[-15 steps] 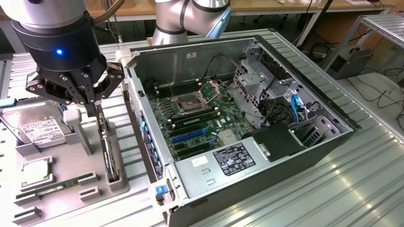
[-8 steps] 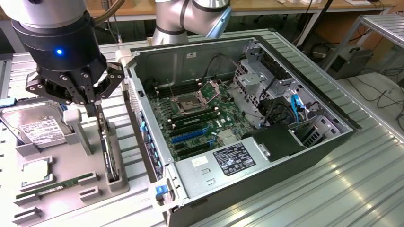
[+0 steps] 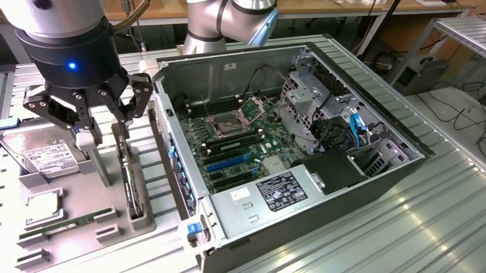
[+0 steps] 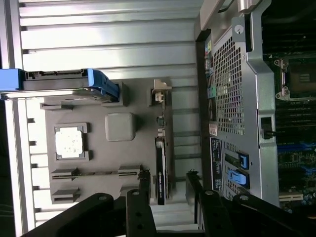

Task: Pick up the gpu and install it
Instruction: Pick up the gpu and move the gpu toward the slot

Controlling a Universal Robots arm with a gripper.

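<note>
Released, with its fingers (image 4: pixel 144 185) spread apart, the hand (image 3: pixel 104 135) hangs over the grey parts tray (image 3: pixel 76 242) at the exterior view's left, on the ribbed metal tabletop (image 3: pixel 379 227). The gpu (image 3: pixel 131 182) stands on its long edge in a slot along the tray's right side, just beside the open computer case (image 3: pixel 319 187). In the wrist view the gpu (image 4: pixel 160 170) runs straight into the gap between the two fingers, with bare space on either side of it, so neither finger touches the card. Its silver bracket (image 4: pixel 160 93) is at the end away from the hand.

On the rest of the tray, the hard drive (image 3: pixel 45 156) lies at the far left, the square processor (image 3: pixel 45 207) nearer, and the green RAM stick (image 3: pixel 68 224) nearest, all well apart from the fingers. A grey post (image 3: pixel 95 159) rises from the tray just left of the gpu.

To the exterior view's right, the case lies on its side with its panel off, and the motherboard (image 3: pixel 235 142) shows inside with blue expansion slots (image 3: pixel 227 162).
</note>
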